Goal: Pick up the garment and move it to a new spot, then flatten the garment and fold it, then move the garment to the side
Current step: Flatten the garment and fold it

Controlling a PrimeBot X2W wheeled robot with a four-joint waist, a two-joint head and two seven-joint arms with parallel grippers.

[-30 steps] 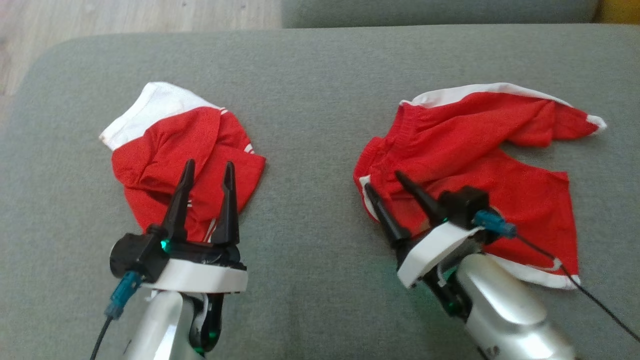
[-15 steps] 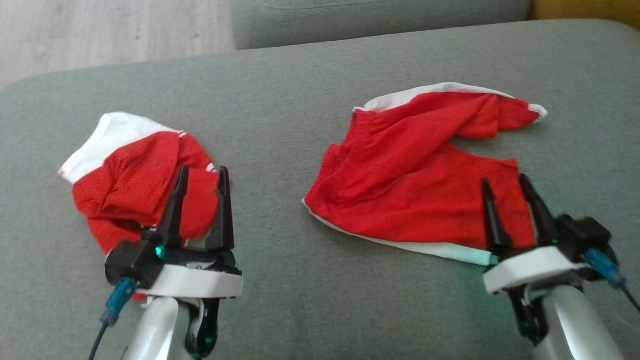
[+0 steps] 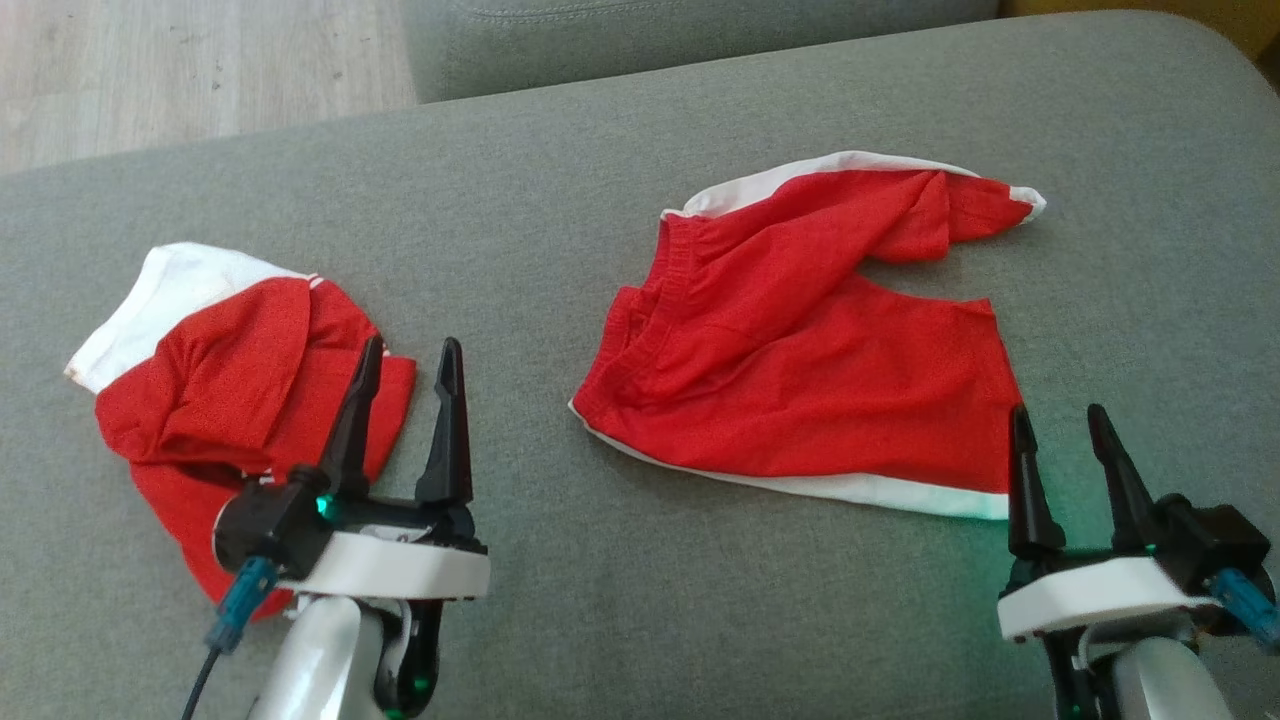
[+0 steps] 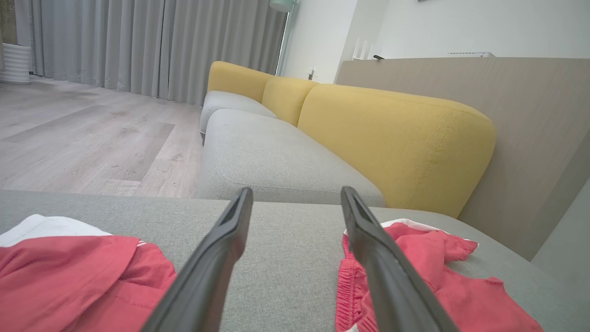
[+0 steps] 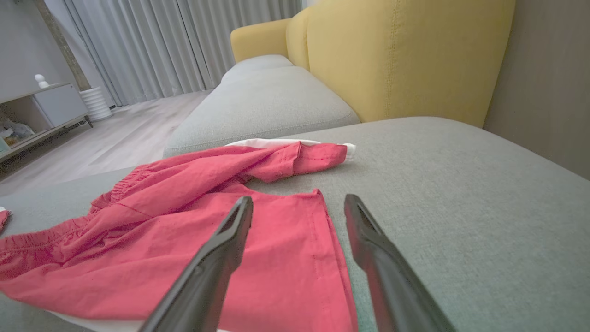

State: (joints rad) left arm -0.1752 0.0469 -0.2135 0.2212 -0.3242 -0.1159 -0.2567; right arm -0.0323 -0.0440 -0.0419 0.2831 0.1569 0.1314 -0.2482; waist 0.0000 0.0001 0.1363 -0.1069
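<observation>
Both left gripper (image 3: 411, 345) and right gripper (image 3: 1057, 412) hover open-fingered and empty, likely poised to flatten the rumpled red white-trimmed fabric shorts (image 3: 800, 390).

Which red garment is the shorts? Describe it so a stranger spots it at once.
On the grey sofa seat, look to the robot's right, just ahead of the open right gripper. The shorts lie spread out, with a gathered waistband and white trim; the other red garment is bunched up.

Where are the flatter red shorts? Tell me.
In the head view the red shorts lie on the grey cushion, right of centre, just ahead of the right gripper, apart from the crumpled red garment.
</observation>
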